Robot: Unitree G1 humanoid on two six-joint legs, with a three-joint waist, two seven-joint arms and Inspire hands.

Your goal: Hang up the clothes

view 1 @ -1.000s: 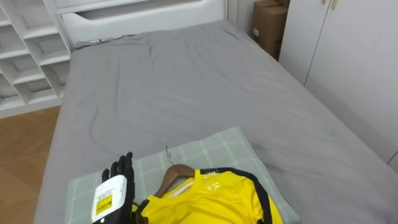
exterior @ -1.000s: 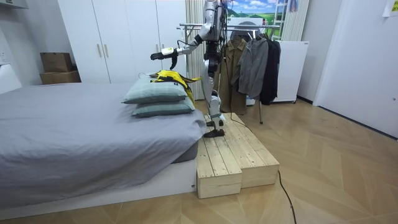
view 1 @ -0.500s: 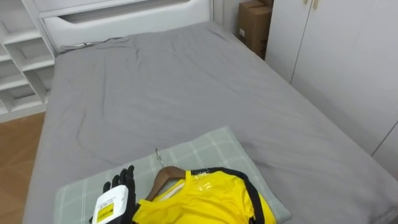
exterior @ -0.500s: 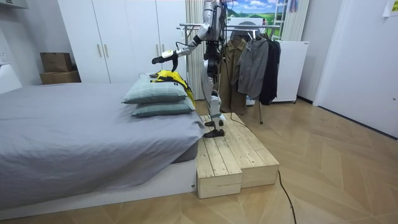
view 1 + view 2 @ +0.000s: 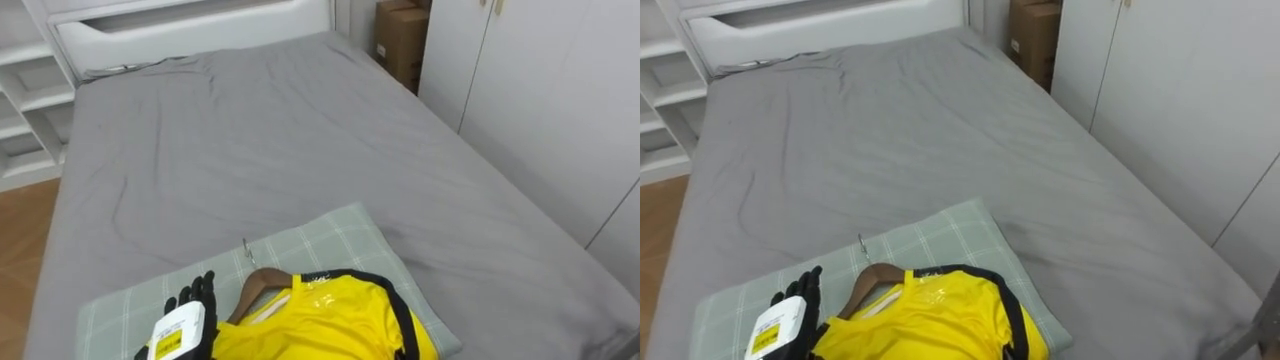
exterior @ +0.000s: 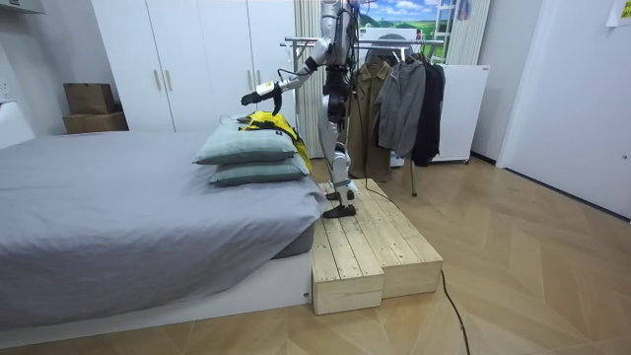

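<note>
**Q:** Where does the garment lie, and why there?

**A:** The yellow jersey shirt with black trim lies flat on the pale green checked pillow. It sits at the pillow's near edge, toward the right corner. This pillow tops a second, similar pillow at the foot end of the grey-sheeted bed. Judging from the room view, the stack raises the shirt to arm height for the robot. The robot stands on the pale wooden plank platform against the bed's foot edge.

**Q:** How is it prepared for hanging?

**A:** A brown wooden hanger sits inside the collar. Its thin metal hook points toward the pillow's far edge and lies clear of the cloth. The hanger could likely not be taken without disturbing the shirt.

**Q:** What is the hand doing?

**A:** The left hand hovers over the pillow's near left part, just beside the hanger's exposed shoulder. Its fingers are straight and spread, and it holds nothing. It is probably lining up to take the hanger.

**Q:** Where is the shirt bound?

**A:** Probably the metal clothes rail behind the robot, where dark jackets hang.
</note>
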